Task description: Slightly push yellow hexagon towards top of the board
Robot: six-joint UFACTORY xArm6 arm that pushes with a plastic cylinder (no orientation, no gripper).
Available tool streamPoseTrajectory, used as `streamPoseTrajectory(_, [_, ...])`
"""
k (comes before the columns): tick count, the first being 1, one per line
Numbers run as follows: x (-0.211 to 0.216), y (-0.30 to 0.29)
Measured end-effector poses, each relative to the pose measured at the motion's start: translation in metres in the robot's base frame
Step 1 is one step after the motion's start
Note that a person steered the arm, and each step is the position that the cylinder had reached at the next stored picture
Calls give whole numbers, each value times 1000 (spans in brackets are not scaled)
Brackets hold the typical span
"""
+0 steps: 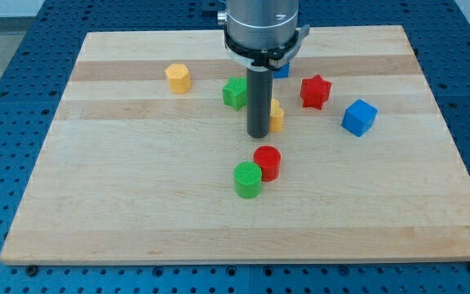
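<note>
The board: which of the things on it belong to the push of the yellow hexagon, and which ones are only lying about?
Belong to the job:
- yellow hexagon, at the view's upper left
- my tip, well to its right, beside another yellow block
- board

Just lying about:
- green star
- red star
- blue cube
- red cylinder
- green cylinder
- blue block, mostly hidden

No writing, label, brand, number or sign can be read anywhere here. The counter [137, 204] is bare wood, and the coloured blocks on it carry no markings.
</note>
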State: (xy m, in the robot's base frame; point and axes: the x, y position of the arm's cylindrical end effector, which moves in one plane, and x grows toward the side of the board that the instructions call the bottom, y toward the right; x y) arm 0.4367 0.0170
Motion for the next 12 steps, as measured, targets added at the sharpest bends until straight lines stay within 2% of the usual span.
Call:
streamPoseTrajectory(4, [-13, -5])
streamPoseTrajectory(6, [-15, -38])
streamPoseTrajectory(8, [-36, -38])
streamPoseTrajectory(12, [-46, -44])
